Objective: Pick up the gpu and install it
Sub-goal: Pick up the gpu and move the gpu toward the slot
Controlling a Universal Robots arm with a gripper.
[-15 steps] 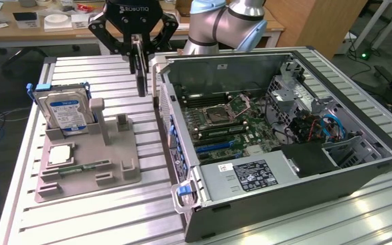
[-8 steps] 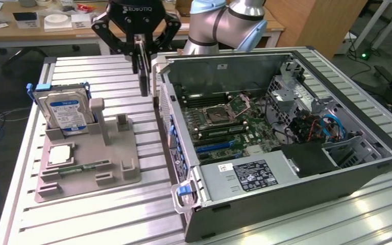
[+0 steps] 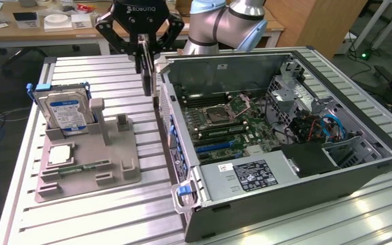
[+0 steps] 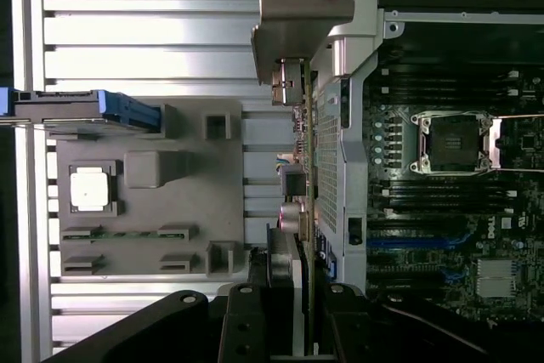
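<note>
The gpu (image 3: 145, 71) is a thin dark card hanging on edge, and my gripper (image 3: 143, 41) is shut on its upper edge. It hangs above the table just outside the open computer case (image 3: 298, 189), close to the case wall nearest the grey holder. In the wrist view the gpu (image 4: 299, 150) shows edge-on with its silvery end bracket (image 4: 297, 14) at the far end. There my gripper (image 4: 293, 316) clamps it between the black fingers (image 4: 246, 325). The motherboard (image 3: 230, 127) lies inside the case with its CPU socket (image 4: 452, 144) exposed.
At the exterior view's left a grey holder (image 3: 114, 168) carries a silver hard drive (image 3: 67, 112) standing upright, a square chip (image 3: 58, 154) and a narrow green memory stick (image 3: 83, 167). The ribbed metal table (image 3: 80, 219) extends around it. Desks and clutter stand behind.
</note>
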